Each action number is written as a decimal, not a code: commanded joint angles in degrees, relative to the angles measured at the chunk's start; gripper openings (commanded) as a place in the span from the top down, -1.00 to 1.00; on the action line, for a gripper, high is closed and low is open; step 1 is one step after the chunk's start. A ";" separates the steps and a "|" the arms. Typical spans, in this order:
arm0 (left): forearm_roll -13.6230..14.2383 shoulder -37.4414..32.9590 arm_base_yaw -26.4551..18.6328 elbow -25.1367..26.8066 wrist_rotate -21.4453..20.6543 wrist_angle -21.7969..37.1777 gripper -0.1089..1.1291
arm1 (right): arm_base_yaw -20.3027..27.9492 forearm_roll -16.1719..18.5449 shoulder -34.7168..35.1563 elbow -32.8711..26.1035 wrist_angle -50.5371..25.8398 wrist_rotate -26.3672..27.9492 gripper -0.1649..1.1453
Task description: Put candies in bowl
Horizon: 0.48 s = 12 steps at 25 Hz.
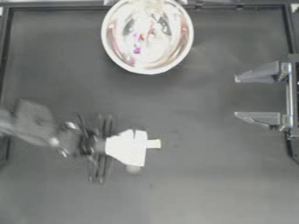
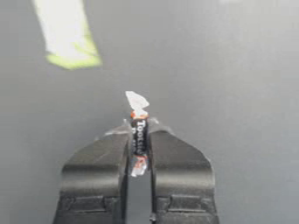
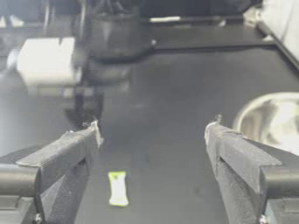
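Silvery bowl [image 1: 146, 36] sits at the table's [image 1: 192, 183] far edge (sweets inside); the left gripper [image 1: 153, 144] pinches a dark-wrapped candy [image 2: 137, 131] mid-table, while the right gripper [image 1: 236, 98] waits wide open near the right edge.

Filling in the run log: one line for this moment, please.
left gripper: shut on wrapped candy, mid-table | right gripper: open, parked right | bowl: candies inside | yellow-green candy: on table
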<state>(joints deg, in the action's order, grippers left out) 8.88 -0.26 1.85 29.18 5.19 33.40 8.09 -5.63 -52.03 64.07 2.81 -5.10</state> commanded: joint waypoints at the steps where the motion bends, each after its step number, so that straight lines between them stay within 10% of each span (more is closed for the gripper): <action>1: 1.76 -8.17 -4.48 -0.79 -2.20 -0.53 0.19 | -0.09 -0.18 0.18 -0.53 1.32 0.00 -0.78; 12: 5.19 -11.51 -22.76 -3.78 -9.23 -13.27 0.26 | -0.09 -1.05 0.18 0.09 2.99 0.00 -0.78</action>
<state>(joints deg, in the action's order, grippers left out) 13.97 -10.20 -18.11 27.33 -3.78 22.15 8.09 -6.50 -52.12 64.86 5.19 -5.10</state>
